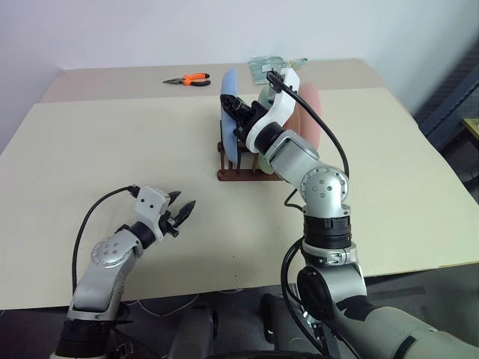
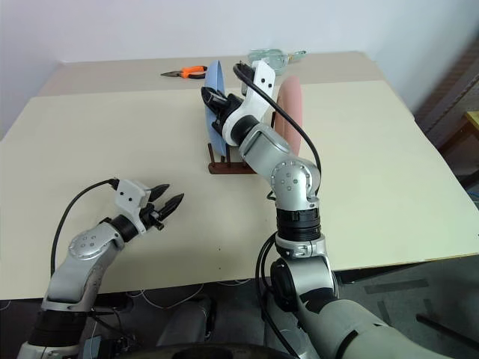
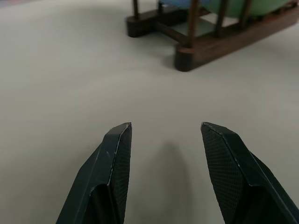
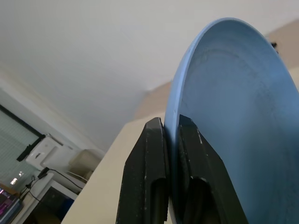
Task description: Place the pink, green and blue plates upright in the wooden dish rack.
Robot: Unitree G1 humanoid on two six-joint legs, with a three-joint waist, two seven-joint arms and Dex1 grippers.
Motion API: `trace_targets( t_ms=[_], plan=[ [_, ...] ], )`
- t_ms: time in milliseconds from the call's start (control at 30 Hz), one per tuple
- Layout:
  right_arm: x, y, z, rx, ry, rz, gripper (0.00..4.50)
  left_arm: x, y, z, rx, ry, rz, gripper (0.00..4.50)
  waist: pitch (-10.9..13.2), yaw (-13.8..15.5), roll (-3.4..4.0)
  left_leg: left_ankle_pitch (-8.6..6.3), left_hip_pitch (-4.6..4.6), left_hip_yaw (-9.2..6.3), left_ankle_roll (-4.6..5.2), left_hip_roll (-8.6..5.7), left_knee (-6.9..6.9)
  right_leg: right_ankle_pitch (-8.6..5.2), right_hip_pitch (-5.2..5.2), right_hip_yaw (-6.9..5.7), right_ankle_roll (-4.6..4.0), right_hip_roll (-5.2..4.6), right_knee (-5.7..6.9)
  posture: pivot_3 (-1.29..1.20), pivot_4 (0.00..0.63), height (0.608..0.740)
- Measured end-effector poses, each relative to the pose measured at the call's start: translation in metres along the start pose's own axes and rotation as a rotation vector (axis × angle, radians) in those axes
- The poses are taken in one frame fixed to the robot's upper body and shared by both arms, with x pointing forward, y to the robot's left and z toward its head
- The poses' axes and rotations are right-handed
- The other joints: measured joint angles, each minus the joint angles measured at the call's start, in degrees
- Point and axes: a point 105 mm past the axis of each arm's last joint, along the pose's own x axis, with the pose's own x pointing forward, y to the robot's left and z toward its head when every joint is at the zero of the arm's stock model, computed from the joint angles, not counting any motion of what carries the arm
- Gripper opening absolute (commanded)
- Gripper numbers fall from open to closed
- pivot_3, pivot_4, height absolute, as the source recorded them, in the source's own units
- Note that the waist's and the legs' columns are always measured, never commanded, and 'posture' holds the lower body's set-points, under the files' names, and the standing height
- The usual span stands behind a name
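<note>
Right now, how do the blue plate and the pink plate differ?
The blue plate stands at the left end of the wooden dish rack; the pink plate stands at the right end. The right gripper pinches the blue plate's rim, while nothing touches the pink plate. The blue one is light blue, the pink one salmon. Both are round and upright in the rack.
</note>
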Motion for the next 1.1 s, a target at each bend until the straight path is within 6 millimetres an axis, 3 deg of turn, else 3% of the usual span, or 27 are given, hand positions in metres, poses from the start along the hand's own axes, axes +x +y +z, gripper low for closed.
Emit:
trace_targets(
  t_ms=[133,233,333,433,500,633,767,933,1100],
  plan=[
    [0.005,0.01,0.002,-0.136,-0.009,0.038,2.9,0.003,-0.003,0.001,-0.001,-0.004,-0.013,2.42,0.0,-0.1,0.05,0.0,0.0,0.0,0.0,0.01,-0.01,0.06,-0.02,0.0,0.11,0.02,0.0,0.0,0.15,0.74],
    [0.004,0.022,0.015,-0.431,-0.054,0.102,2.9,0.005,-0.005,0.004,0.004,-0.011,-0.023,2.42,0.0,0.0,0.04,0.0,-0.01,0.0,0.0,0.01,0.0,0.05,0.0,-0.01,0.12,0.03,-0.03,0.0,0.15,0.74],
    [-0.015,0.037,0.035,-0.832,-0.123,0.255,2.9,0.005,-0.005,0.003,0.003,-0.004,-0.024,2.42,0.0,0.2,0.03,-0.01,-0.07,0.03,0.02,-0.03,0.04,0.06,0.05,-0.01,0.19,-0.01,-0.14,0.0,0.15,0.74],
    [-0.042,0.05,0.056,-0.974,-0.181,0.382,2.9,0.005,-0.005,0.004,0.003,-0.003,-0.026,2.42,0.0,0.1,-0.03,-0.02,-0.01,0.03,0.03,0.0,0.02,0.06,0.08,-0.01,0.19,-0.01,-0.13,0.0,0.15,0.74],
    [-0.059,0.038,0.069,-0.934,-0.165,0.388,2.9,0.007,-0.007,0.007,0.005,-0.011,-0.035,2.42,0.0,0.3,-0.03,-0.02,-0.01,0.01,0.03,0.02,0.05,0.01,0.14,-0.02,0.09,-0.01,-0.13,0.0,0.15,0.74],
    [-0.092,-0.008,0.091,-0.833,-0.109,0.234,2.9,0.009,-0.008,0.004,-0.001,0.002,-0.061,2.42,0.0,0.5,-0.01,-0.03,0.0,0.03,0.05,0.0,0.07,-0.04,0.2,-0.01,0.0,-0.03,-0.19,0.0,0.15,0.74],
    [-0.114,-0.014,0.094,-0.768,-0.109,0.223,2.9,0.024,-0.016,0.004,0.006,0.005,-0.117,2.42,0.0,0.4,0.05,-0.03,-0.01,0.05,0.06,0.04,0.05,-0.05,0.15,-0.01,-0.01,0.0,-0.16,0.0,0.15,0.74],
    [-0.164,-0.04,0.123,-0.798,-0.089,0.107,2.9,0.027,-0.016,0.003,0.009,0.004,-0.132,2.42,0.0,0.8,0.03,-0.1,0.01,0.11,0.17,-0.04,0.16,-0.07,0.33,0.0,0.02,-0.1,-0.3,0.0,0.15,0.74],
    [-0.182,-0.085,0.101,-0.846,0.111,-0.022,2.9,0.026,-0.013,-0.004,0.013,0.02,-0.143,2.42,0.0,0.1,0.14,-0.1,0.12,0.18,0.18,0.03,0.13,-0.2,0.35,0.02,0.2,-0.06,-0.23,0.0,0.15,0.74]
  ],
)
